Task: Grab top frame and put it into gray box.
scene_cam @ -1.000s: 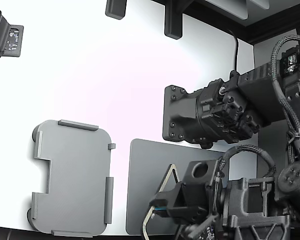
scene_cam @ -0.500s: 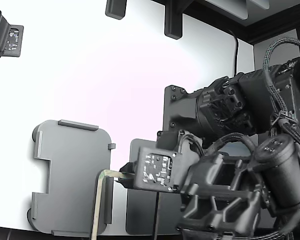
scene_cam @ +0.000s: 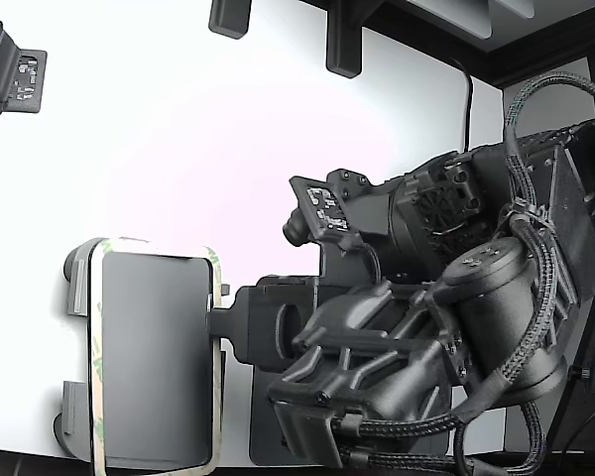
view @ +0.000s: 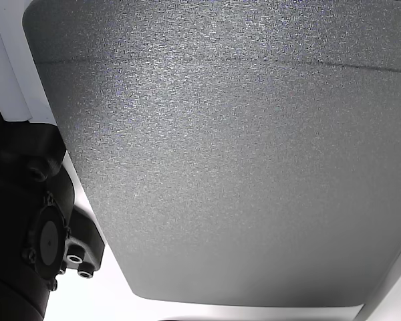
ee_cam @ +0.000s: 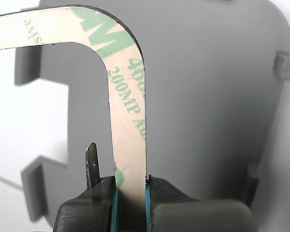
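While clamped on one long side of the top frame (scene_cam: 99, 327), claw (ee_cam: 130, 193) holds it flat over the gray box (scene_cam: 73, 297) at the exterior view's lower left. Sits on white surface (scene_cam: 178, 129); dark mat (view: 240, 154) lower middle, mostly hidden.

A white counter (scene_cam: 208, 129) fills most of the exterior view, bright and glossy under the light. A dark gray flat mat (scene_cam: 263, 416) lies near the bottom edge of that view, largely hidden, with only its left strip showing; the other view shows its pebbled surface (view: 240, 154) close up with a rounded corner. At the far edge of the counter stand two black brackets (scene_cam: 343, 45). A small black device (scene_cam: 10, 74) sits at the exterior view's far left.
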